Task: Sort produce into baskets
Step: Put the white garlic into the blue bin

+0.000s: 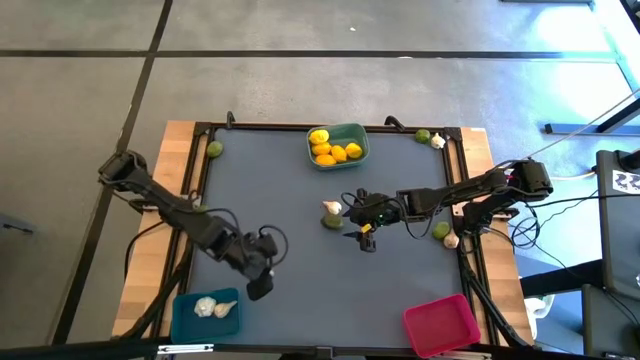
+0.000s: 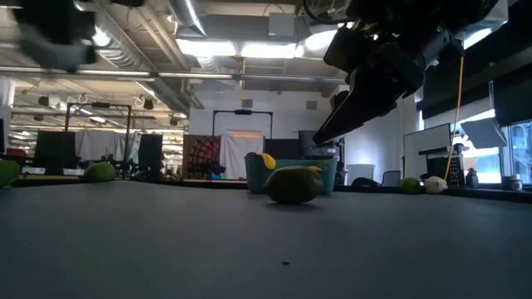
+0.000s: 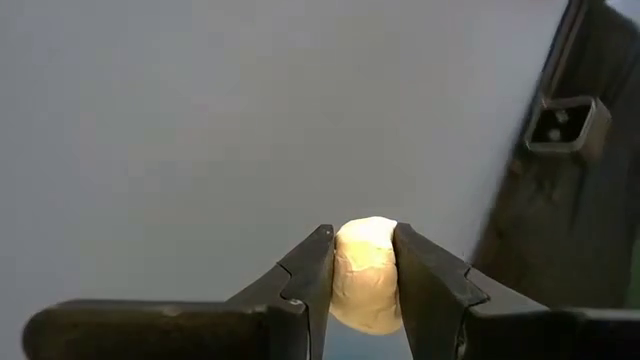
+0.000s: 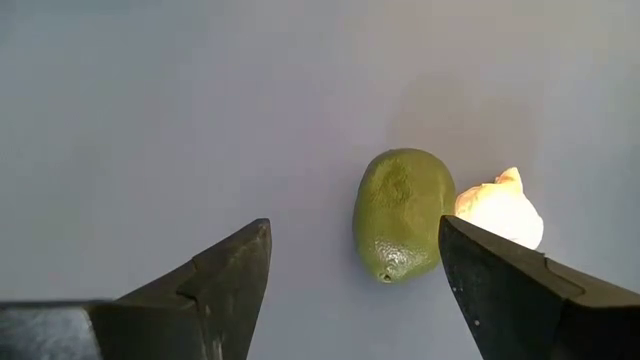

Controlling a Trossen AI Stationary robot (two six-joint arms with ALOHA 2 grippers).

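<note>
Your left arm ran from the table's left edge toward the near side, elbow bent, wrist pitched down. Its gripper point(image 1: 259, 287) pointed down toward the middle of the near side, and its 2 fingers point(image 3: 310, 275) were drawn in close, pinching a garlic bulb point(image 3: 366, 270) between the pads. Your right arm stretched in from the right edge across the mat toward the middle, forearm nearly level, wrist tipped down. Its gripper point(image 1: 364, 236) hung above the surface with the 2 fingers point(image 4: 225, 270) spread wide and nothing between them. In the low view it hung clear of the mat.
</note>
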